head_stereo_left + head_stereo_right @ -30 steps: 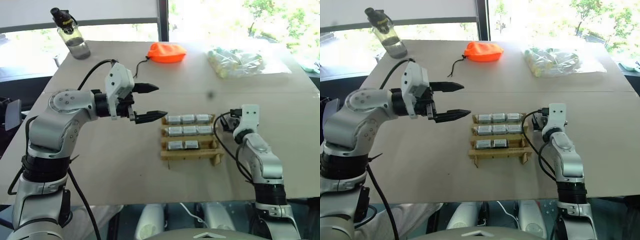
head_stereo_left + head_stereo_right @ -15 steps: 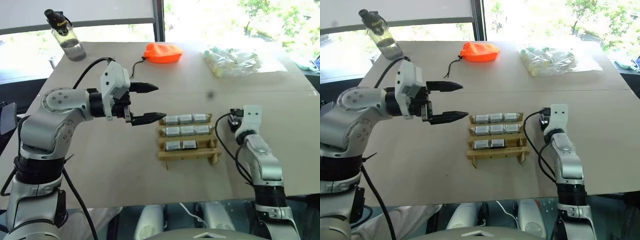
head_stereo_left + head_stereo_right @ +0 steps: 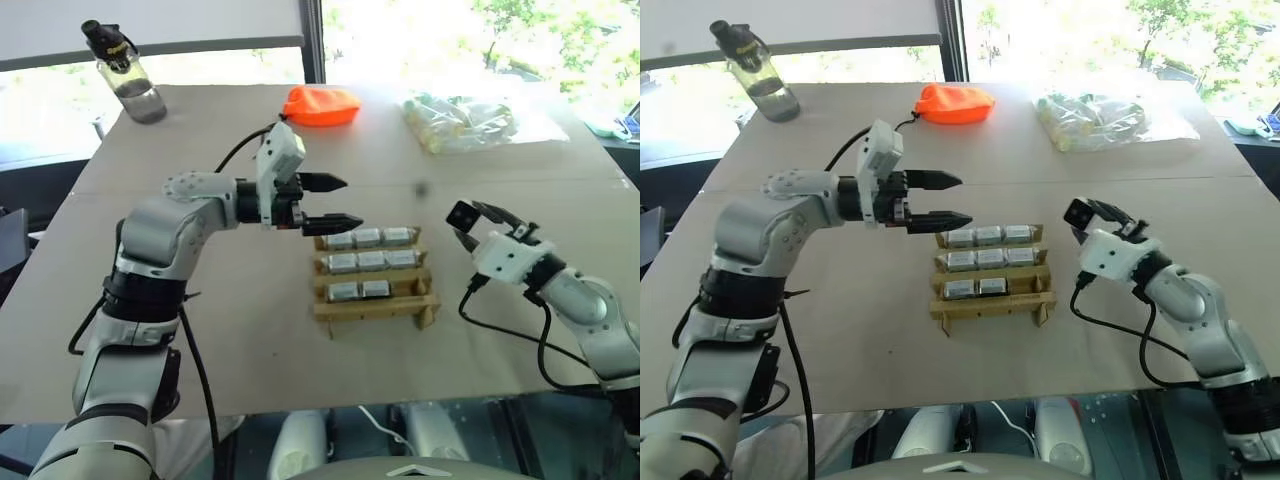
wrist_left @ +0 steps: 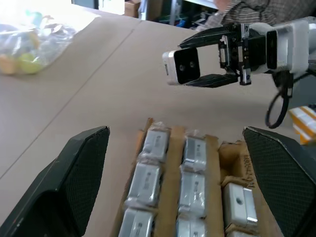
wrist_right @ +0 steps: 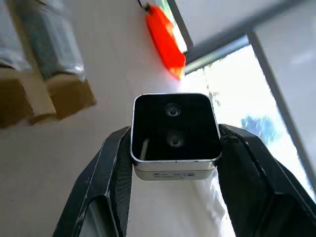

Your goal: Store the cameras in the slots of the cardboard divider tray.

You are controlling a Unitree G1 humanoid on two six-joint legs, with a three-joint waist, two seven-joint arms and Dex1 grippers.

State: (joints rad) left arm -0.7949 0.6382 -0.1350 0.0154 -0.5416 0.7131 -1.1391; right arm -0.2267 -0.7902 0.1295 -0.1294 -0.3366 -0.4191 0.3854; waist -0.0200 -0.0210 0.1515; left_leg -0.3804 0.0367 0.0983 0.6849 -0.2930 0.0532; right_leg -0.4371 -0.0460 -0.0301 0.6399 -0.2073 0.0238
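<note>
From the head views, the cardboard divider tray (image 3: pixel 375 288) is sitting mid-bench (image 3: pixel 250 340), eight cameras (image 3: pixel 372 261) filling its slots, the front right slot empty. The left gripper (image 3: pixel 345 203) is hovering, fingers apart, by the tray's far left corner.

The left wrist view is showing the right gripper (image 4: pixel 205 61) clamping a camera (image 4: pixel 181 66) above the bench.

The right wrist view is showing that camera's black lens face between the fingers (image 5: pixel 116 170).

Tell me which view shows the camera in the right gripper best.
The right wrist view: the camera sits close up between the right gripper fingers, black lens face toward the view. The left wrist view shows it side-on above the cardboard divider tray. The head views show it small.
</note>
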